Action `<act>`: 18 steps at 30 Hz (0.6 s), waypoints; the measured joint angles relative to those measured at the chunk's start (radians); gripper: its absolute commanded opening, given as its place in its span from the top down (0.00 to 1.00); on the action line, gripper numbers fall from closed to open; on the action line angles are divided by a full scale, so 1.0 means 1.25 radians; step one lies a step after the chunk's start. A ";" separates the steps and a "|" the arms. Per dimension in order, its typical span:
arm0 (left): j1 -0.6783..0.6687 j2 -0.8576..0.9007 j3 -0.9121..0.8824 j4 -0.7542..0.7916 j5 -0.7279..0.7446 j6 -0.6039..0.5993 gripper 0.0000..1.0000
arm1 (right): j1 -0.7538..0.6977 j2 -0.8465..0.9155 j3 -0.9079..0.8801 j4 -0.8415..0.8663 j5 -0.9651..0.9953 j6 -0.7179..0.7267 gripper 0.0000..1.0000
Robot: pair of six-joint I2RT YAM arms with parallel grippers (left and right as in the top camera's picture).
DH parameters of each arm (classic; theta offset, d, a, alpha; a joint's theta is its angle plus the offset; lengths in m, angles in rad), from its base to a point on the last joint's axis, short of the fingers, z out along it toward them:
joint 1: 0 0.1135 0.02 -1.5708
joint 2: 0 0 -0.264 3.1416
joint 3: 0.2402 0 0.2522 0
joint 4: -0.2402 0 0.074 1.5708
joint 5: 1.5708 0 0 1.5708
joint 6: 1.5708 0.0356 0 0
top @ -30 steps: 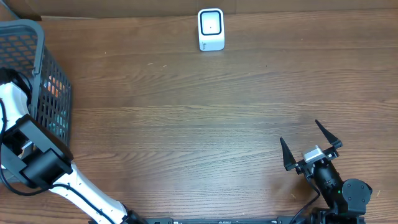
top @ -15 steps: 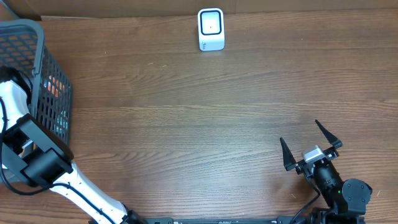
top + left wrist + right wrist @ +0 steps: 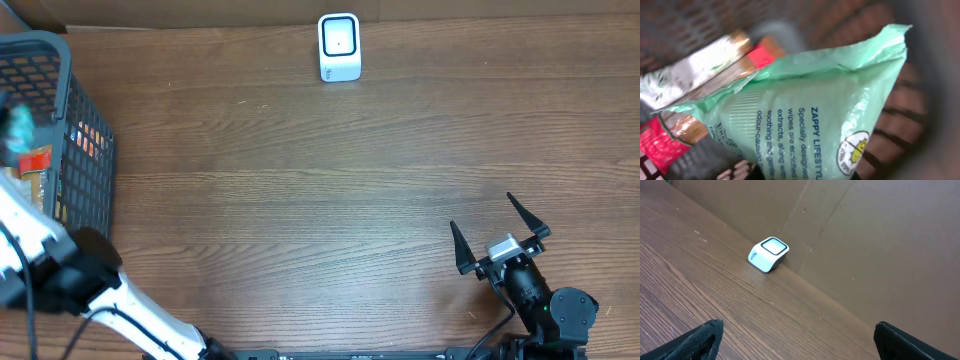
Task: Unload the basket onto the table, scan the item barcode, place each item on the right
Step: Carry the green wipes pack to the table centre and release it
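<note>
- The green packet [image 3: 805, 115] hung inside the basket [image 3: 70, 100] at the counter's [image 3: 300, 200] left edge, just above the other packets [image 3: 695, 75].
- The left fingers were out of sight, but they were closed, seemingly pinching the packet's lower edge.
- To my eye, the lift should go straight up past the mesh wall. Only then should it swing toward the scanner [image 3: 339, 47], with the barcode facing its window.
- The left arm [image 3: 60, 270] reached in from the near-left corner.
- The right fingers [image 3: 460, 248] sat near the front right, spread wide and holding nothing.
</note>
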 measured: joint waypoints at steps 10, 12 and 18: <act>-0.285 -0.202 0.053 -0.131 0.140 0.177 0.96 | 0.000 0.000 0.000 0.000 0.000 0.000 0.00; -0.367 -0.189 0.017 -0.135 0.142 0.202 0.95 | 0.000 0.000 0.000 0.000 0.000 0.000 0.00; -0.578 -0.096 -0.162 -0.125 0.119 0.216 0.96 | 0.000 0.000 0.000 0.000 0.000 0.000 0.00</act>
